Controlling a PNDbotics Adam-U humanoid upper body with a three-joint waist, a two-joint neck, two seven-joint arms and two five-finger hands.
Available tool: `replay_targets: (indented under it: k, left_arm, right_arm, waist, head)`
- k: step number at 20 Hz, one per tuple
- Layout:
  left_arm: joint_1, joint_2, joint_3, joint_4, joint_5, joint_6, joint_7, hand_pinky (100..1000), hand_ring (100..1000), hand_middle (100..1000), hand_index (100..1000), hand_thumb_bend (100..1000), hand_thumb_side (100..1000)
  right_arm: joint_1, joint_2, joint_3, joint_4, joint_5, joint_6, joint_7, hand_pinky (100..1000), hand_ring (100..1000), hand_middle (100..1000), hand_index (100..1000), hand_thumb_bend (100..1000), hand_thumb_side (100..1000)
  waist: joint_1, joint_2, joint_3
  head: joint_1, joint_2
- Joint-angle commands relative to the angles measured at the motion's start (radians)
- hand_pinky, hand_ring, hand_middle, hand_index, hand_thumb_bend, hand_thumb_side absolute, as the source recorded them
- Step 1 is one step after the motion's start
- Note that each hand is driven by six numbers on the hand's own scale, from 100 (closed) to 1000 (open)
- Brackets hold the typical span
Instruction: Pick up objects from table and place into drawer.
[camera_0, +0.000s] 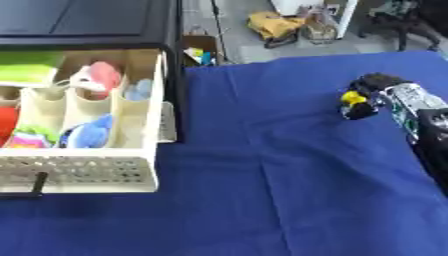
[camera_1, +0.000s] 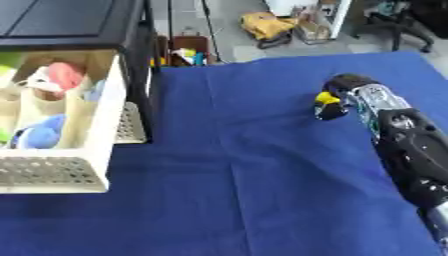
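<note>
While the drawer (camera_0: 83, 172) stands pulled out at nine o'clock, its compartments are seen filled with soft things: a pink one (camera_0: 105, 75), a blue one (camera_0: 92, 132) and a green one (camera_0: 31, 135). The blue cloth (camera_0: 262, 190) is spread over the table. At three o'clock the right hand (camera_1: 346, 92) is stretched from the lower right toward twelve, fingers curled round a yellow object (camera_1: 327, 98) just above the cloth.

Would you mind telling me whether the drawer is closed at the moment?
No, the drawer stands pulled out from the black cabinet, its compartments open to view with soft items inside.
</note>
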Motion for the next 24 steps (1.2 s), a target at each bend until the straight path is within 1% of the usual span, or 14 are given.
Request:
replay_targets:
  k: [1, 3, 4, 6, 7, 8, 12, 18, 19, 20, 21, 22, 23, 24]
  left_arm:
    - [-0.004, 0.017, 0.0, -0.013, -0.001, 0.0, 0.002, 508, 683, 723, 818, 100, 1000]
    - [-0.004, 0.018, 0.0, -0.013, -0.001, 0.0, 0.003, 508, 683, 723, 819, 100, 1000]
    - [-0.005, 0.018, 0.0, -0.013, -0.001, 0.001, 0.003, 508, 684, 723, 820, 100, 1000]
    - [-0.005, 0.018, 0.0, -0.013, 0.0, 0.003, 0.003, 508, 684, 724, 820, 100, 1000]
    - [-0.005, 0.019, 0.0, -0.013, 0.0, 0.003, 0.004, 508, 684, 724, 820, 100, 1000]
    - [-0.005, 0.019, 0.0, -0.013, 0.0, 0.003, 0.004, 508, 685, 724, 820, 100, 1000]
    - [-0.006, 0.021, 0.001, -0.013, 0.001, 0.005, 0.005, 508, 685, 724, 820, 100, 1000]
    - [-0.008, 0.024, 0.001, -0.013, 0.003, 0.009, 0.007, 509, 687, 725, 821, 100, 1000]
    - [-0.008, 0.025, 0.001, -0.013, 0.003, 0.01, 0.007, 509, 688, 726, 821, 100, 1000]
    - [-0.008, 0.025, 0.001, -0.013, 0.003, 0.012, 0.008, 509, 688, 725, 821, 100, 1000]
    - [-0.008, 0.026, 0.002, -0.013, 0.003, 0.012, 0.008, 509, 687, 725, 821, 100, 1000]
    - [-0.008, 0.027, 0.002, -0.013, 0.003, 0.013, 0.009, 509, 688, 725, 821, 100, 1000]
    - [-0.008, 0.028, 0.002, -0.013, 0.003, 0.013, 0.009, 509, 688, 725, 821, 100, 1000]
    - [-0.008, 0.03, 0.002, -0.013, 0.004, 0.014, 0.01, 509, 687, 725, 821, 100, 1000]
  right_arm:
    - [-0.012, -0.033, -0.001, -0.017, -0.011, -0.003, 0.002, 667, 768, 497, 712, 100, 529]
    - [-0.013, -0.035, 0.003, -0.027, -0.017, -0.005, -0.005, 663, 761, 488, 691, 100, 492]
    - [-0.014, -0.036, 0.007, -0.033, -0.019, -0.007, -0.009, 661, 758, 484, 681, 100, 460]
    - [-0.015, -0.036, 0.012, -0.042, -0.024, -0.009, -0.014, 658, 755, 479, 672, 100, 436]
    - [-0.015, -0.036, 0.014, -0.045, -0.027, -0.01, -0.016, 656, 752, 475, 666, 100, 447]
    - [-0.016, -0.036, 0.017, -0.05, -0.031, -0.011, -0.018, 655, 749, 473, 661, 100, 430]
    - [-0.018, -0.038, 0.028, -0.072, -0.047, -0.02, -0.022, 650, 743, 464, 650, 100, 425]
    - [-0.026, -0.043, 0.042, -0.117, -0.085, -0.027, -0.021, 642, 726, 446, 632, 100, 438]
    - [-0.029, -0.045, 0.045, -0.127, -0.093, -0.026, -0.02, 641, 721, 440, 623, 100, 471]
    - [-0.031, -0.046, 0.047, -0.137, -0.101, -0.026, -0.018, 640, 720, 439, 621, 100, 435]
    - [-0.035, -0.048, 0.05, -0.148, -0.109, -0.025, -0.017, 639, 716, 434, 615, 100, 435]
    - [-0.038, -0.05, 0.054, -0.16, -0.117, -0.024, -0.015, 639, 715, 432, 613, 100, 484]
    - [-0.042, -0.052, 0.058, -0.172, -0.123, -0.024, -0.015, 640, 713, 429, 610, 100, 432]
    - [-0.045, -0.055, 0.063, -0.186, -0.13, -0.025, -0.014, 640, 712, 426, 608, 100, 432]
  waist:
    - [0.0, -0.022, -0.002]
    - [-0.001, -0.023, -0.003]
    - [-0.002, -0.023, -0.004]
    - [-0.003, -0.023, -0.005]
    - [-0.003, -0.024, -0.005]
    - [-0.004, -0.024, -0.005]
    - [-0.007, -0.025, -0.005]
    - [-0.012, -0.028, -0.006]
    - [-0.014, -0.029, -0.006]
    - [-0.015, -0.029, -0.006]
    - [-0.016, -0.03, -0.006]
    - [-0.017, -0.031, -0.006]
    - [-0.018, -0.033, -0.006]
    - [-0.02, -0.034, -0.007]
  head:
    - [-0.004, -0.006]
    - [-0.005, -0.005]
    - [-0.005, -0.005]
    - [-0.006, -0.005]
    - [-0.007, -0.005]
    - [-0.007, -0.005]
    - [-0.008, -0.005]
    - [-0.009, -0.004]
    - [-0.009, -0.003]
    - [-0.009, -0.002]
    - [-0.009, -0.002]
    - [-0.009, -0.001]
    - [-0.009, 0.0]
    - [-0.008, 0.001]
